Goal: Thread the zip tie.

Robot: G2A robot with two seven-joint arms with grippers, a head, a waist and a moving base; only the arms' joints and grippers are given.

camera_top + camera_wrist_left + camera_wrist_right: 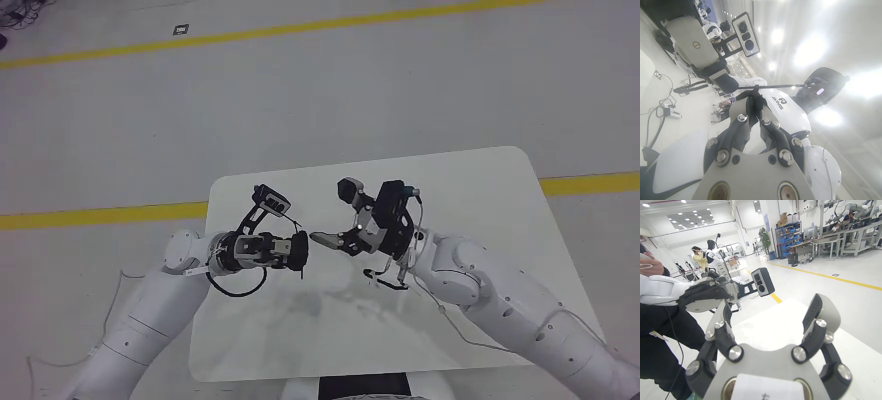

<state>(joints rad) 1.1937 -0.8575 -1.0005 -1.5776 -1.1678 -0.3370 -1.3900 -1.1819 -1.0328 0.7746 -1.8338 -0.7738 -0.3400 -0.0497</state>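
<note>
since threading needs steady strap, zip tie [776,86] lies crosswise in left gripper [753,99], fingers pinching it at mid-length, both ends free. held in air over table [480,190], left of centre. right gripper [770,309] just right, facing it, fingers spread, likely ready to take loose end.

Thin black zip tie [776,86], straight, pinched in left tool [753,97]
</note>
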